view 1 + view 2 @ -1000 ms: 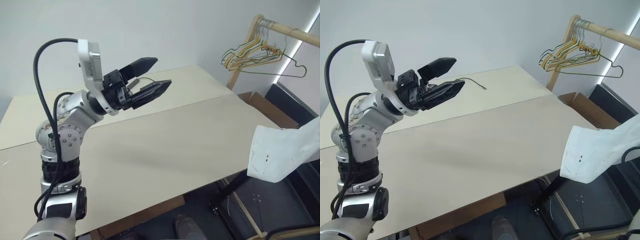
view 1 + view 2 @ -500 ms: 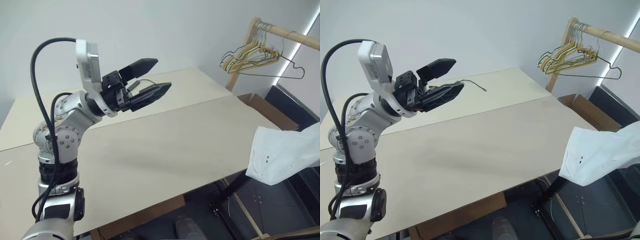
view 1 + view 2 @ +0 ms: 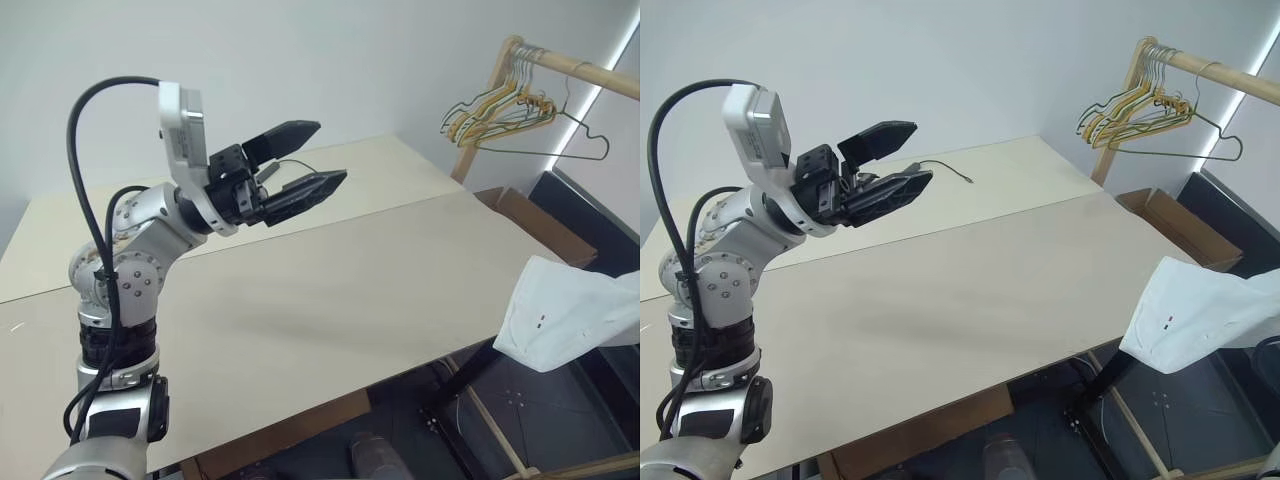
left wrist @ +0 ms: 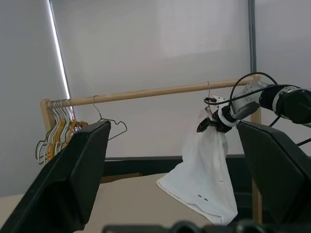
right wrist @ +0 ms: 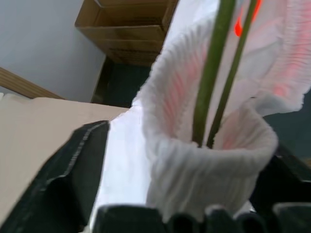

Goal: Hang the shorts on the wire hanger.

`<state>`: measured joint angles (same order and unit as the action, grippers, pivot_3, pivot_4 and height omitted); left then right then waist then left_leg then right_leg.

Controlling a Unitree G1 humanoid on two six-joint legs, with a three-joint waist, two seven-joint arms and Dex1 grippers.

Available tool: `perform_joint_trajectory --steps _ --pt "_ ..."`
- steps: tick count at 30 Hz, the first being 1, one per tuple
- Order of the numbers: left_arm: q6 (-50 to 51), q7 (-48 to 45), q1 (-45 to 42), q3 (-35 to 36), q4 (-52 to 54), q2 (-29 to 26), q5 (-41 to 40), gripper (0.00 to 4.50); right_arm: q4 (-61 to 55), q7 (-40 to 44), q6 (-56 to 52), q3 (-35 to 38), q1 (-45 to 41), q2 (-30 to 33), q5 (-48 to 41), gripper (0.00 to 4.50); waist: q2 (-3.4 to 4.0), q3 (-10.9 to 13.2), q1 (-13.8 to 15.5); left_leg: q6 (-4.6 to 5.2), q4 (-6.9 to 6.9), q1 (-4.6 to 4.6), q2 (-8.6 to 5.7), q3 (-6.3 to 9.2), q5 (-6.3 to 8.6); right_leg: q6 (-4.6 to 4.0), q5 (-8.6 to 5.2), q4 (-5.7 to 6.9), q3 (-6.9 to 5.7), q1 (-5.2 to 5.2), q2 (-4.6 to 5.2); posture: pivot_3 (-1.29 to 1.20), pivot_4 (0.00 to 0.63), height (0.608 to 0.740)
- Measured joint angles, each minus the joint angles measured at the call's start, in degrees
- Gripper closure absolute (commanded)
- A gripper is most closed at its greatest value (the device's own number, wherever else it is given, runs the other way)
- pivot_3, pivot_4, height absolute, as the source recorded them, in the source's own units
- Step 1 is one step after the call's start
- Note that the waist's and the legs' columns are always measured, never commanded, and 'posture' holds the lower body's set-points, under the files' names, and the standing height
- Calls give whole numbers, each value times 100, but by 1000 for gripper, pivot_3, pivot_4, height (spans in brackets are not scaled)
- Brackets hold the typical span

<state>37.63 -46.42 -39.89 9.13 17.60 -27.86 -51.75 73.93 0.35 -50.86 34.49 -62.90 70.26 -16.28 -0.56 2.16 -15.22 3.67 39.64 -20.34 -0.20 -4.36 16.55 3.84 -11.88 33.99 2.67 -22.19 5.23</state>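
Shorts (image 4: 206, 165) found off the tabletop's (image 3: 350, 290) far right edge, hanging from the hanger (image 5: 211, 73), whose hook appears to sit over the wooden rail (image 4: 146, 93). The wire runs up through the gathered waistband. My right hand (image 4: 206, 124) is at that waistband, fingers spread to either side of the gathers and not pinching them, so I judge it open. My left hand (image 3: 330, 152) is raised over the tabletop, open and empty. Handling assessment: light, soft, limp cloth that bunches and could slide along thin wire. The elastic waistband is the firmest place to hold, and the wire itself is springy. Surroundings: a bunch of hangers (image 3: 500, 110) at the rail's other end, well apart, and a cardboard box (image 3: 520, 215) on the floor below. Nothing obstructs the shorts.
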Motion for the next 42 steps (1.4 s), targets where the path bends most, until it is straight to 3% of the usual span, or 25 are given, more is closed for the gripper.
perform_joint_trajectory --steps 5,12,16,20,26,32,35,42 --pt "-10 -33 -13 0 -44 -48 13 0 -666 -451 580 -474 -84 -257 344 28 7 -1 -13 -1 0 4 1 -7 1 4 2 4 10 -2 0 -239 0 740" --pt "-258 -2 -19 -21 -79 -70 266 0 -4663 -1393 1945 -621 1440 -1546 792 28 19 -7 17 0 4 3 11 -15 -3 40 21 22 23 -10 -8 -226 0 740" --pt "-284 19 44 -28 -107 -109 446 0 -6417 -1193 2783 -923 1959 -2046 931 28 44 -10 55 5 10 1 3 -18 0 52 28 21 32 -16 3 -214 0 740" --pt "-250 23 289 -5 -121 -356 522 0 -7708 -11 3290 -1277 1959 -2176 489 28 16 -16 61 9 8 6 16 -17 2 50 30 15 25 -12 -9 -196 0 740" --pt "-268 -160 1196 94 127 -1016 784 0 -8413 2299 2794 -2209 2654 -2576 -784 28 -9 -28 130 17 9 7 15 -18 6 4 59 15 27 -13 2 -97 0 740" --pt "-462 -505 2443 358 552 -1691 1115 0 -8509 4667 2820 -3415 3278 -2569 -1162 28 -1 -16 594 15 1 -29 16 -18 7 -12 55 24 10 -67 3 0 0 740" --pt "-552 -741 3066 554 769 -1947 1147 0 -8295 5263 2907 -3614 3240 -2554 -1102 28 -2 -16 914 10 6 -77 18 -18 4 -30 67 28 -9 -118 8 34 0 740" --pt "-546 -687 3363 811 1118 -2021 1129 0 -8112 5624 2984 -3645 3276 -2649 -888 28 -3 -16 1532 -19 12 -152 15 -20 -12 -51 70 63 -28 -206 14 52 0 740"
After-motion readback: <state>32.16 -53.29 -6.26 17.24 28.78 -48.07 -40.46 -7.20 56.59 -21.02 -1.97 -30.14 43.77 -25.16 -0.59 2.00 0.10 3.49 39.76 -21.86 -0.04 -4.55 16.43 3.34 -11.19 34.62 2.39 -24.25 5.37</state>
